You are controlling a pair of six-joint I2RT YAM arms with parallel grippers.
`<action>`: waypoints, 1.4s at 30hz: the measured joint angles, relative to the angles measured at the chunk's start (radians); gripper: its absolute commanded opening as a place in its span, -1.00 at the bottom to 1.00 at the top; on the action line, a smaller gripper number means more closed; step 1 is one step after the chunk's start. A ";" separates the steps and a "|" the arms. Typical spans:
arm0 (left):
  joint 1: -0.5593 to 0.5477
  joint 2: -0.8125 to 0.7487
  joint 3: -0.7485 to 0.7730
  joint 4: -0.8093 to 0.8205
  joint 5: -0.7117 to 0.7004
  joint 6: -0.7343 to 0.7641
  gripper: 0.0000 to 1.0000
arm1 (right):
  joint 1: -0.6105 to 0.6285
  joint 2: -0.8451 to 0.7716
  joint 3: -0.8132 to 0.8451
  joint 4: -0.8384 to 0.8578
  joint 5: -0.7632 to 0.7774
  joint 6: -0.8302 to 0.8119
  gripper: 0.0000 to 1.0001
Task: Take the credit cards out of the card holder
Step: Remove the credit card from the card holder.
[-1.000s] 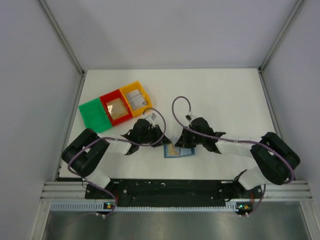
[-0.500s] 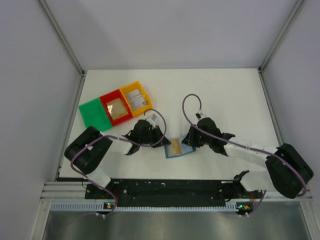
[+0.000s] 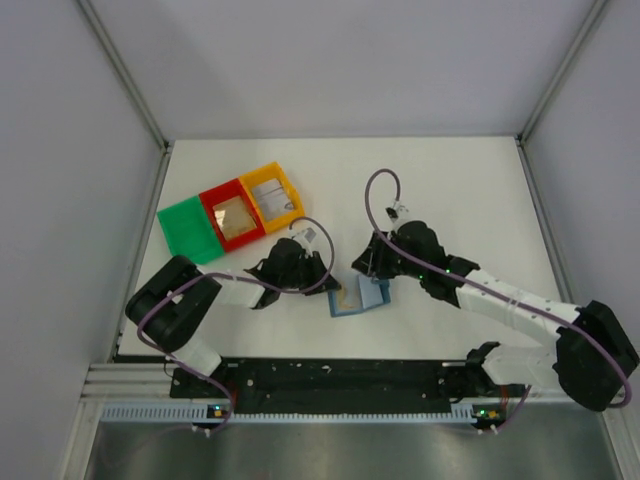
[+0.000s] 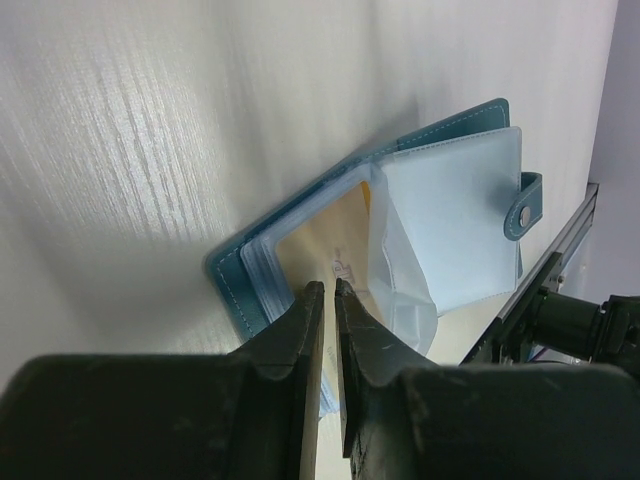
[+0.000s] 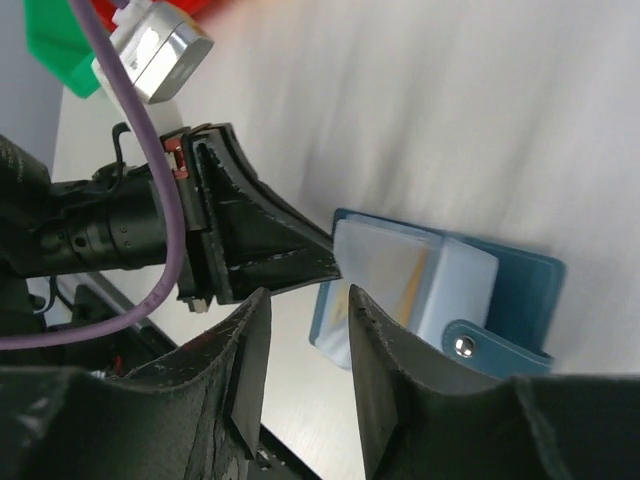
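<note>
The blue card holder [image 3: 371, 294] lies open on the table between the arms, and a pale sleeve stands up from it [image 4: 450, 220]. A yellowish card [image 4: 330, 235] shows inside its left pocket. My left gripper [image 3: 325, 282] is shut to a hairline gap, its tips [image 4: 328, 287] resting on that pocket, with nothing visibly pinched. The right gripper [image 3: 370, 262] hovers just beyond the holder's far edge. In the right wrist view its jaws [image 5: 307, 292] stand open and empty above the holder's [image 5: 520, 285] left end, close to the left gripper's fingers [image 5: 270, 250].
Three trays sit in a row at the far left: green [image 3: 190, 228], red [image 3: 232, 215] with a tan card in it, and yellow [image 3: 272, 197] with a whitish card. A purple cable [image 3: 375, 195] loops above the right wrist. White walls close the table in.
The right gripper has opened and drawn back from the holder toward the far side, its arm stretching out. A sleeve of the holder now stands up. The left gripper has hardly moved.
</note>
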 measured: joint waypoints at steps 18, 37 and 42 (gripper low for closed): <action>-0.003 -0.009 0.003 -0.022 -0.003 0.011 -0.73 | 0.021 0.278 -0.161 0.305 -0.113 0.143 -1.00; -0.005 -0.019 0.003 -0.043 -0.011 0.013 -0.79 | 0.021 0.161 -0.145 0.303 -0.139 0.139 -1.00; -0.005 -0.026 0.001 -0.051 -0.015 0.014 -0.80 | 0.021 0.246 -0.145 0.399 -0.166 0.170 -1.00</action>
